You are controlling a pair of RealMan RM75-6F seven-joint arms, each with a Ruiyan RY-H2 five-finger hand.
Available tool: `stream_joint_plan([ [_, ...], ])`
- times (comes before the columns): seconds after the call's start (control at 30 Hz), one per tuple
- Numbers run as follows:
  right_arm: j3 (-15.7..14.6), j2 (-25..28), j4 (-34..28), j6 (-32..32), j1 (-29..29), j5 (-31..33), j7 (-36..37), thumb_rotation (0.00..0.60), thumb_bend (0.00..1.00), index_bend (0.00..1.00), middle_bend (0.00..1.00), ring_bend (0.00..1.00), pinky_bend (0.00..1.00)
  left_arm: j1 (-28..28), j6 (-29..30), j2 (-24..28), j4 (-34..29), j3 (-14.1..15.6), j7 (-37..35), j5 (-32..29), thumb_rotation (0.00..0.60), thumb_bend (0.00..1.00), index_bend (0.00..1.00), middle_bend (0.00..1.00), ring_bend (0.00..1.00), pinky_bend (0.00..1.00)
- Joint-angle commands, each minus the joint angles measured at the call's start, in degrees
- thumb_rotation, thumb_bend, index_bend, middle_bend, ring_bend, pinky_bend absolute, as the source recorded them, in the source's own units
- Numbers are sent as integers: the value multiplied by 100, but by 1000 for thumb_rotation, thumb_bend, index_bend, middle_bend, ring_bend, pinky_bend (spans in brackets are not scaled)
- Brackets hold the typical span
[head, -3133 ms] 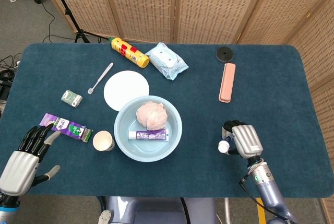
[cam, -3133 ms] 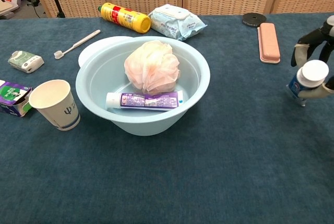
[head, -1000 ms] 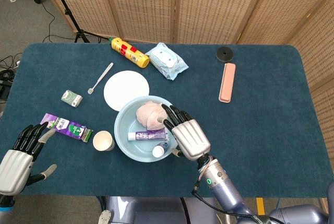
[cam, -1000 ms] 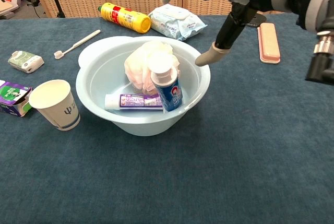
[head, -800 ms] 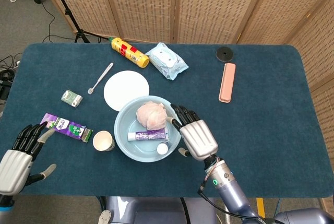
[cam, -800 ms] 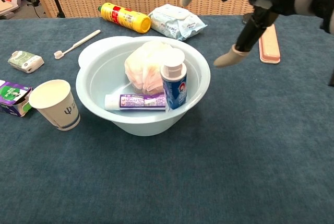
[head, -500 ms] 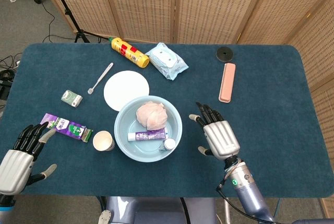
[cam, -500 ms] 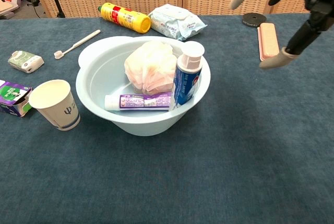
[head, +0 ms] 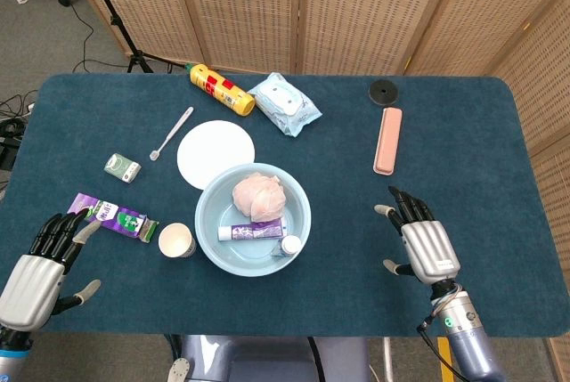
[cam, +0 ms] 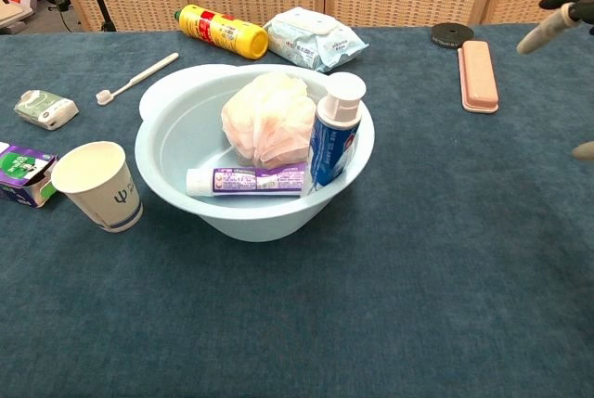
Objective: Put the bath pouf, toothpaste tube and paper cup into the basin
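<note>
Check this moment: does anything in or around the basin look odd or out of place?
Yes. A blue bottle with a white cap stands inside the basin, leaning against its rim beside the bath pouf. The paper cup sits outside on the table.

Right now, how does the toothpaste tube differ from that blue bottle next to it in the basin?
The toothpaste tube lies flat on the basin floor; the blue bottle stands tilted against the basin's right wall. The tube is purple and white and sits below the rim; the bottle is blue with a white cap that rises above the rim. Both are inside the basin, beside the bath pouf.
</note>
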Motion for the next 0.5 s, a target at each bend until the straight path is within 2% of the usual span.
stream_joint_plan([
  [0.03,-130,62,213,151,-207,-277,176,600,53,205,0,0,57,2,-3,-33,5,-15,56,-20,600,178,0,0,0,0],
  [0.17,-208,142,561,408,-460,-551,381,600,53,168,0,0,37,-6,-21,-111,23,-51,172,-59,600,178,0,0,0,0],
  [0.33,-246,282,930,468,-729,-523,806,600,53,43,0,0,4,-25,-103,-296,55,-106,443,-163,600,176,0,0,0,0],
  [0.5,-264,302,1282,415,-883,-552,1019,600,53,16,0,0,0,-59,-202,-444,-21,-180,745,-305,600,174,0,0,0,0],
])
